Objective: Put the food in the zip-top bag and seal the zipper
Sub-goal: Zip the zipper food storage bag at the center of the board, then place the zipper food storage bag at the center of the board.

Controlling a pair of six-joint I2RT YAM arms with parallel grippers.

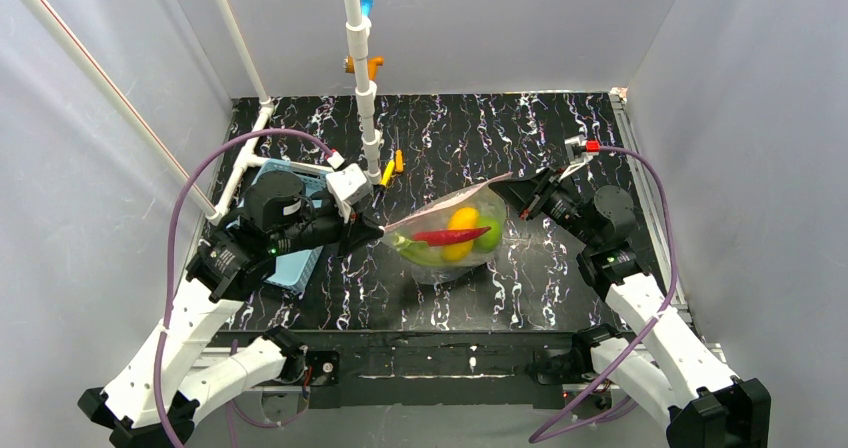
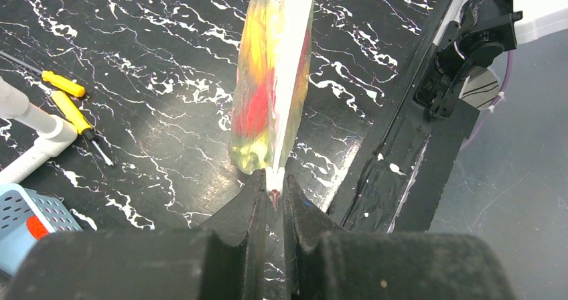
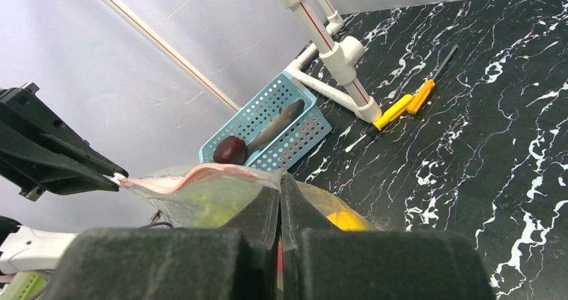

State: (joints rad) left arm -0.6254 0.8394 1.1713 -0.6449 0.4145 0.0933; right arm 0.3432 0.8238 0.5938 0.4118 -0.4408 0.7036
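Left gripper (image 1: pixel 378 231) and right gripper (image 1: pixel 516 184) clench opposite ends of the pink zipper (image 1: pixel 447 204) on a clear, floppy bag (image 1: pixel 440 268) holding a glossy chili (image 1: pixel 450 235).

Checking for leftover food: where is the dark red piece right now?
In the right wrist view the dark red piece lies in the light-blue mesh basket beside the grey fish, on the table's left, outside the zip-top bag.

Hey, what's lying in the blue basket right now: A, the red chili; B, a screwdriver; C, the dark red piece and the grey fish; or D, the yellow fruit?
C: the right wrist view shows the dark red piece and grey fish in the blue basket; the red chili and yellow fruit are inside the zip-top bag.
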